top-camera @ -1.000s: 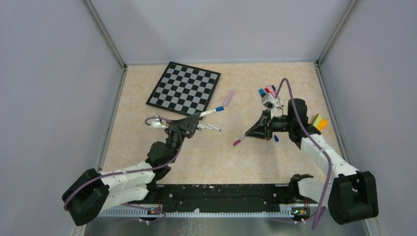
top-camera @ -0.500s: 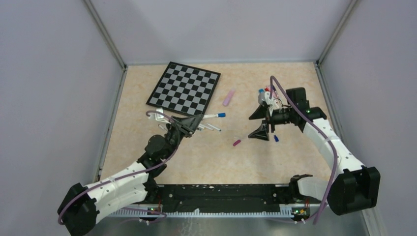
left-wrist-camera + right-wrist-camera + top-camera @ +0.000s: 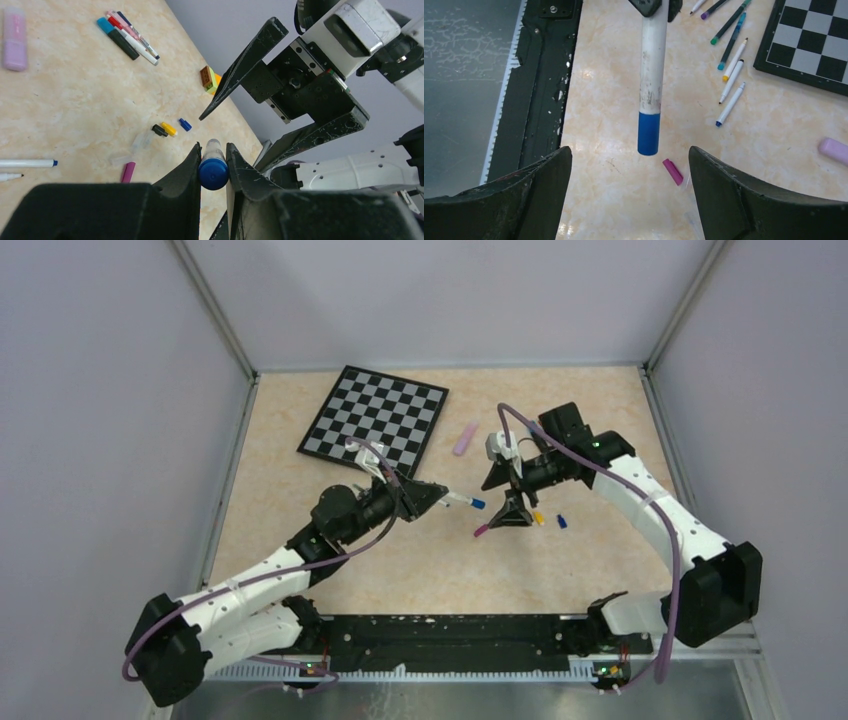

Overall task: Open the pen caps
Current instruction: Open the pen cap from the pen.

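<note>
Holds a white pen (image 3: 455, 500) clenched in the left gripper (image 3: 425, 498), lifted off the table (image 3: 400, 560) near the chessboard's (image 3: 375, 420) near right corner, barrel roughly level, with the blue cap (image 3: 478, 504) on its far end and aimed at the right gripper (image 3: 505, 495). Spreads the right gripper's jaws wide, released and grasping nothing, with that cap sitting at the mouth of the gap and touching neither finger. Shows, from the right wrist, the white barrel reaching in from the top edge and the capped tip hanging between the two dark fingers, above the tabletop. Shows, from the left wrist, a round blue end of the pen pinched tight between the two near fingers, facing the other gripper's splayed jaws straight ahead. Leaves four loose caps lying on the table below and beside the right gripper: a magenta cap (image 3: 481, 531), a yellow cap (image 3: 538, 518), a small blue cap (image 3: 562, 521) and a black cap (image 3: 160, 130) just beside the yellow one. Leaves uncapped loose pens (image 3: 730, 106) beside the chessboard's near edge, a stubby pink marker (image 3: 463, 438) to its right, and a bundle of pens with caps on (image 3: 122, 42) farther off, near a yellow-orange block (image 3: 210, 80)
</note>
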